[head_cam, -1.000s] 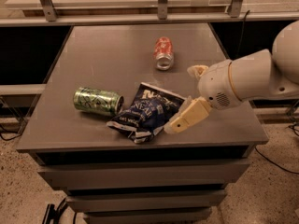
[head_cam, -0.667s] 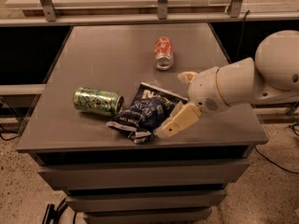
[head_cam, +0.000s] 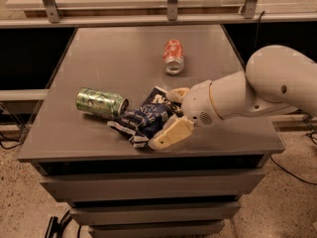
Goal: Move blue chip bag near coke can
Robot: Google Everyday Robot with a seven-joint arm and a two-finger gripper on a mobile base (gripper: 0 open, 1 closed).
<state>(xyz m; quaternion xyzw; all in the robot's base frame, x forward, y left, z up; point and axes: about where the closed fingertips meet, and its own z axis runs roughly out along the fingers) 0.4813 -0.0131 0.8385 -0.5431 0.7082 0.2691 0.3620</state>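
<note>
Bag (head_cam: 141, 120): front-middle of table (head_cam: 99, 48), crumpled, long axis front-left to back-right; white lettering, unreadable.
Gripper (head_cam: 162, 118): my fingers spread, astride the bag's right end.
Coke can (head_cam: 173, 57): on its side behind, well apart.

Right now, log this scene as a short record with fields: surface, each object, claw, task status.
surface: grey table
blue chip bag: crumpled, near the front edge
coke can: on its side, farther back, apart from the bag
green can: on its side, left of the bag, close against it
claw: open, one finger on either side of the bag's right end
task status: bag not yet moved next to the coke can
</note>
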